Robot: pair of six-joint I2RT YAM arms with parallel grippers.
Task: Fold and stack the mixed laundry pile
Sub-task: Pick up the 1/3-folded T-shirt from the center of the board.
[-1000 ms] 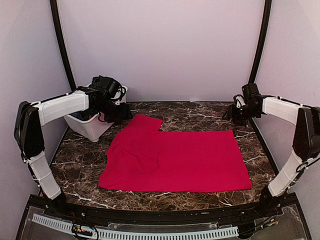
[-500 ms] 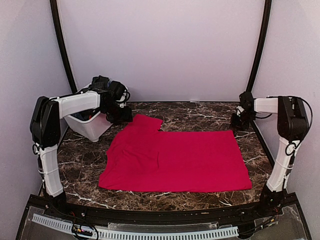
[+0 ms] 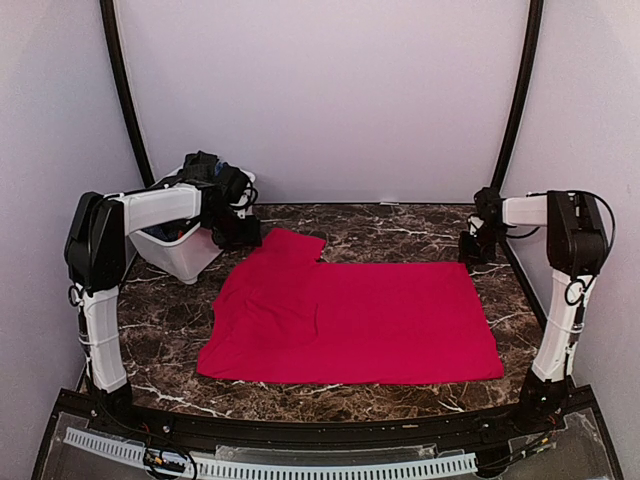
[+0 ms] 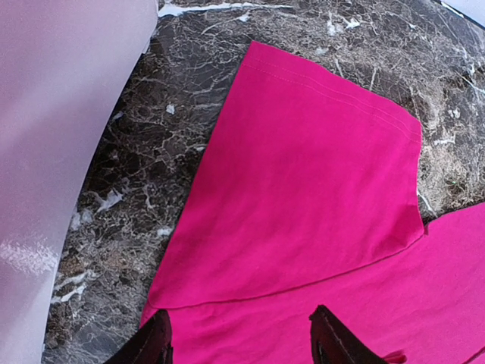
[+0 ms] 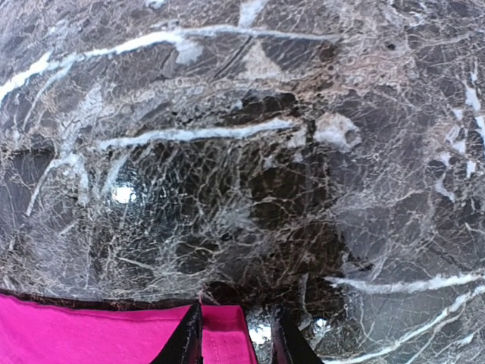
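A bright red cloth (image 3: 350, 320) lies spread flat on the marble table, one sleeve (image 4: 303, 174) folded over at its far left. My left gripper (image 3: 240, 232) hangs over that sleeve's base, open (image 4: 239, 341), with red fabric under the gap and nothing gripped. My right gripper (image 3: 470, 246) is down at the cloth's far right corner (image 5: 223, 330). In the right wrist view its narrowed jaws (image 5: 236, 337) straddle that corner, with bare marble still showing between the fabric and the right finger. More of the pile lies in the bin, mostly hidden behind the left arm.
A white plastic bin (image 3: 188, 258) stands at the far left, its wall (image 4: 61, 114) close beside the left gripper. Black frame posts (image 3: 520, 90) rise at both back corners. Dark marble table (image 3: 400, 225) shows all round the cloth.
The right arm has folded in and brought its gripper down onto the cloth's far right corner, its jaws narrowing. The left gripper has dropped slightly towards the sleeve.
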